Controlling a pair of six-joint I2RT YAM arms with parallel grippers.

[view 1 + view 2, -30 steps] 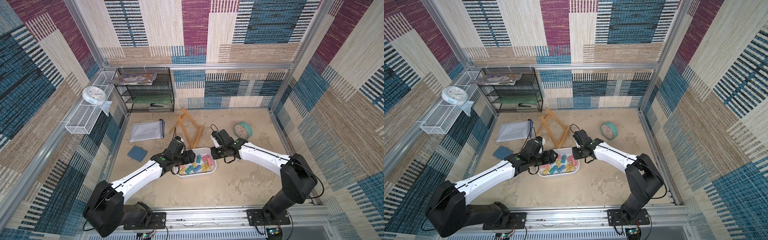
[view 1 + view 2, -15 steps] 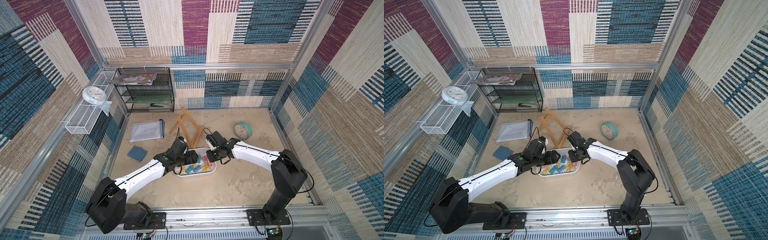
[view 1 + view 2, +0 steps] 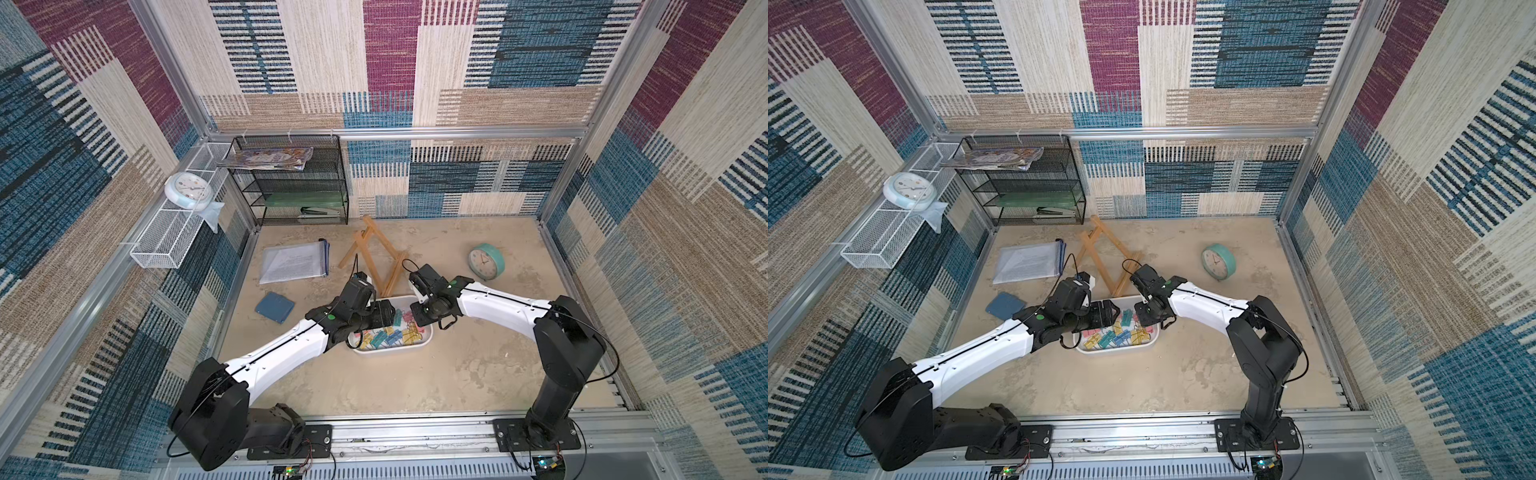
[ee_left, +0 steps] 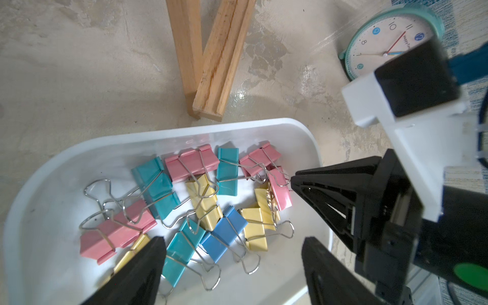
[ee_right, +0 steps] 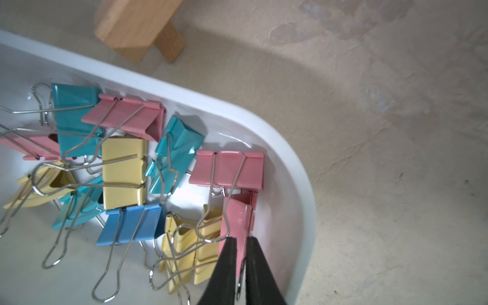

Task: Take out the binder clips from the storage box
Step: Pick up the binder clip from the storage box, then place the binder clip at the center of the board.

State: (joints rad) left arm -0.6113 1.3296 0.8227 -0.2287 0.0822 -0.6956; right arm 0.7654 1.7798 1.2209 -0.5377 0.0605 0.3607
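Though pink clip (image 5: 237, 220) partly hidden between them — right jaws clamp it; left jaws wide apart.

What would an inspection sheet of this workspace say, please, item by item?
surface: beige mottled table.
job's things: binder clips all inside the storage box.
clutter: wooden stand, teal clock, document pouch, blue pad.
tools: left tool open over the box; right tool shut on the pink clip.
cables: black cable loops at both wrists.
surroundings: patterned walls, black mesh shelf, wire basket holding a white clock.
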